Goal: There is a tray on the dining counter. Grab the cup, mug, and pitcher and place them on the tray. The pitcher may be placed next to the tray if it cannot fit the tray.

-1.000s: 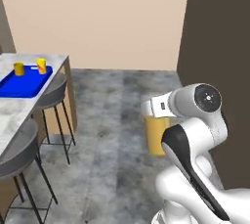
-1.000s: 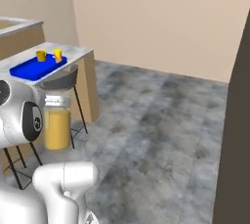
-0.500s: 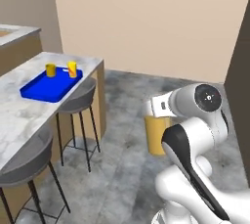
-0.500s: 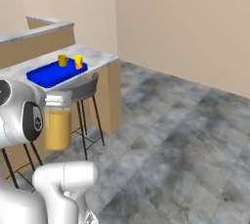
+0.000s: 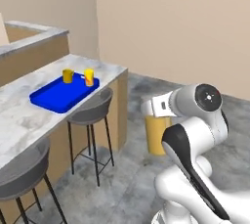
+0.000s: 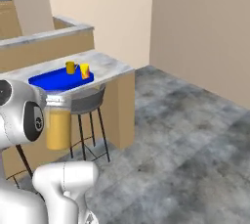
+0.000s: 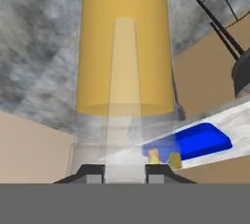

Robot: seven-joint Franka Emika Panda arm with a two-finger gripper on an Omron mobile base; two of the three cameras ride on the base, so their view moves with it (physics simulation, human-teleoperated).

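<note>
Meanwhile, in the left base view, the pitcher point(image 5: 157, 135) hung below my wrist at about three o'clock, its orange lower half over the floor, well apart from the dining counter point(image 5: 29, 115). At ten o'clock the tray point(image 5: 63, 93) lay on that counter with the mug point(image 5: 68, 76) and the cup point(image 5: 89, 77) at its far end, two stools point(image 5: 90, 113) tucked beneath. In the right base view, the pitcher's clear upper part showed at nine o'clock, the tray beyond at eleven. In the hand view, my gripper point(image 7: 125, 171) was clamped on the pitcher's handle, a finger point(image 7: 93, 173) either side of it.
</note>
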